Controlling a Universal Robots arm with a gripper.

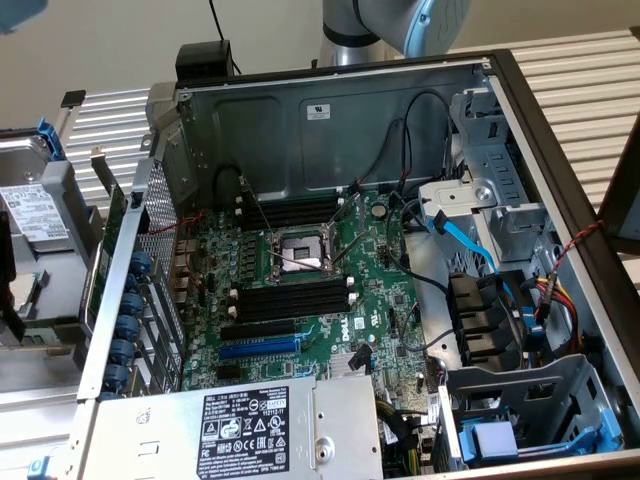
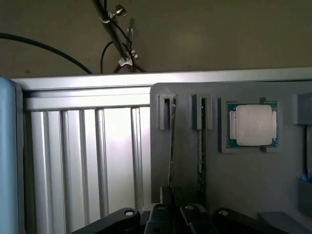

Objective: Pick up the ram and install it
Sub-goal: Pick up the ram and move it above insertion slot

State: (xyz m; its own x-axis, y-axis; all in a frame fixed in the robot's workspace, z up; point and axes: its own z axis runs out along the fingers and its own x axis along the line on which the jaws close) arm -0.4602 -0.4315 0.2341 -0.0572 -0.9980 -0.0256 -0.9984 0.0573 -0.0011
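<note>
- Exterior view: the arm (image 1: 400,25) is hanging over the back wall of the opened computer case (image 1: 330,110).
- Inside, the motherboard (image 1: 380,300) is lying flat. Black memory slots (image 1: 295,300) are running along both sides of the CPU socket (image 1: 300,250), and the blue expansion slot (image 1: 258,348) is sitting just below them.
- Wrist view: the gripper (image 2: 171,195) is hovering over a grey tray (image 2: 234,185) that's resting on the slatted table (image 2: 87,156).
- The ram (image 2: 171,146) is standing on edge in its tray slot, leaning a bit, with a second stick (image 2: 200,146) right beside it.
- The fingers are looking squeezed together, pinching the ram's near end.
- A processor (image 2: 253,124) is lying in its own recess, beyond the second stick.
</note>
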